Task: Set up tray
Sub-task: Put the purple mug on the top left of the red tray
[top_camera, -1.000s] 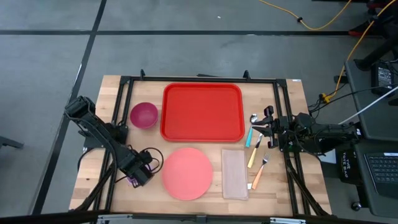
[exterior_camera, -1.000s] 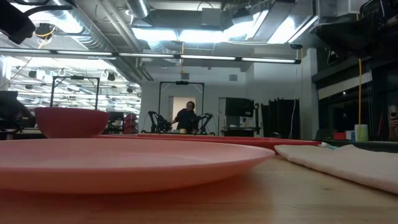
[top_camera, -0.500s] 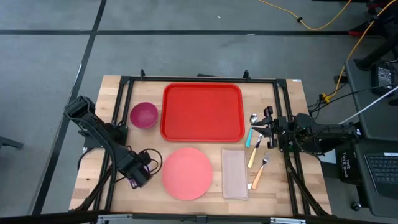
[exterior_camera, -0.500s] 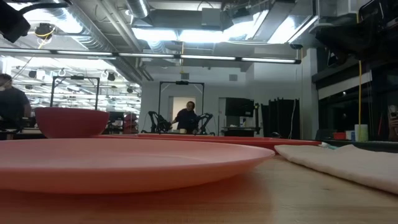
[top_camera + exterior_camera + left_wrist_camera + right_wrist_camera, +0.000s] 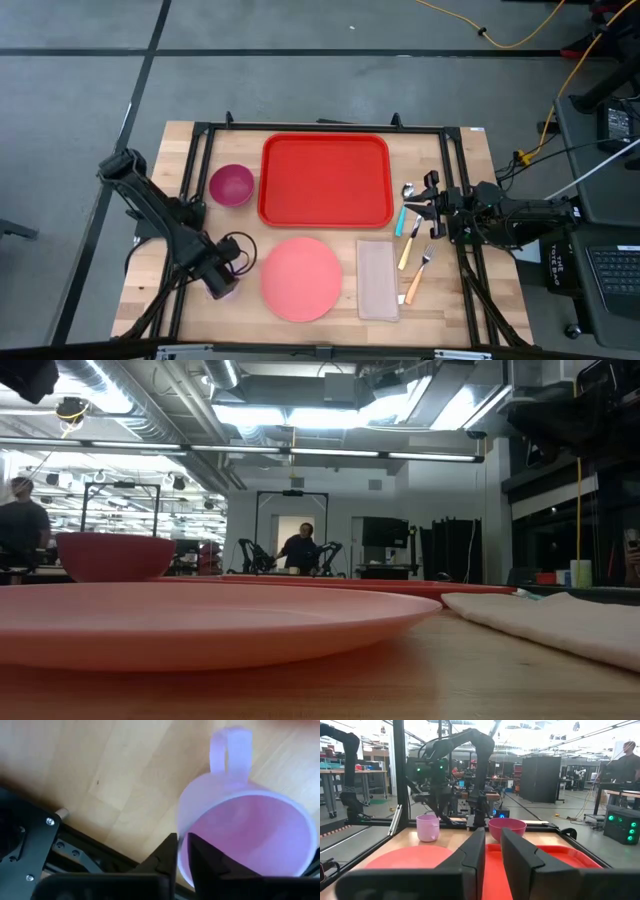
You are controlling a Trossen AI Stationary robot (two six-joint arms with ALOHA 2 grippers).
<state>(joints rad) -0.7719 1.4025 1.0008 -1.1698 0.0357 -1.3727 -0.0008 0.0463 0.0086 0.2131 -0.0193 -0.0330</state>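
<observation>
The left gripper (image 5: pixel 181 851) has its two fingers pinched on the rim of a light purple cup (image 5: pixel 248 830), one finger inside the cup and one outside. The right gripper (image 5: pixel 492 851) waits by the forks and spoons (image 5: pixel 413 240), holding nothing, with only a thin gap between its fingers. The red tray (image 5: pixel 555 860) lies flat just in front of those right fingers, and the pink plate (image 5: pixel 301 278) sits between the two grippers.
</observation>
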